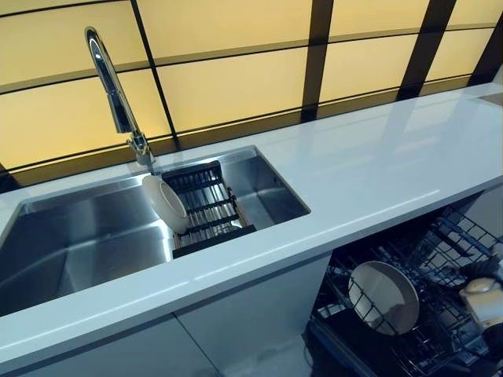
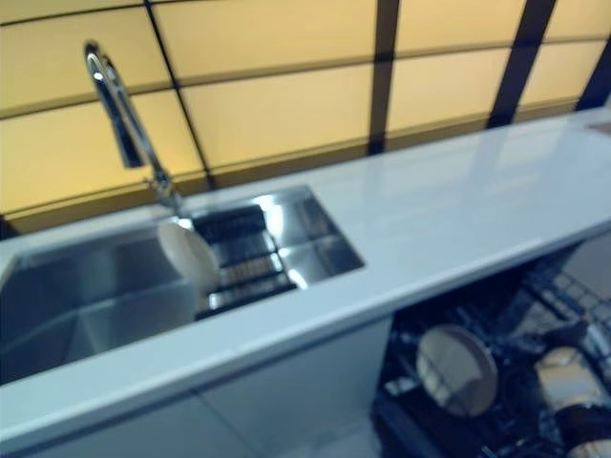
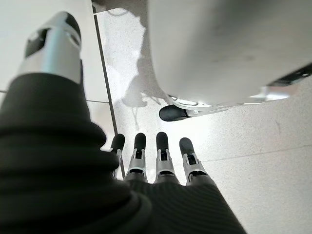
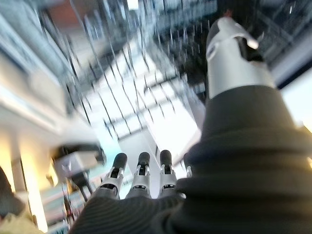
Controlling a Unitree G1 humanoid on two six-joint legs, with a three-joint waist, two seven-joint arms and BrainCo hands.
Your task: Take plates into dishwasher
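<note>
A white plate [image 1: 165, 203] stands on edge in a black rack [image 1: 208, 210] inside the steel sink [image 1: 78, 243]. A second plate [image 1: 383, 297] stands upright among the tines of the pulled-out dishwasher rack [image 1: 440, 259] below the counter at lower right. My right hand [image 4: 140, 178] hovers over that rack's wire tines with straight fingers and holds nothing; it shows in the left eye view at the lower right edge [image 1: 481, 302], to the right of the racked plate. My left hand [image 3: 161, 156] hangs open over the tiled floor, away from both plates.
A tall chrome faucet [image 1: 114, 94] rises behind the sink. The white countertop [image 1: 377, 165] runs to the right above the dishwasher. White cabinet fronts [image 1: 236, 322] sit under the sink. A yellow panelled wall with dark bars [image 1: 236, 86] backs the counter.
</note>
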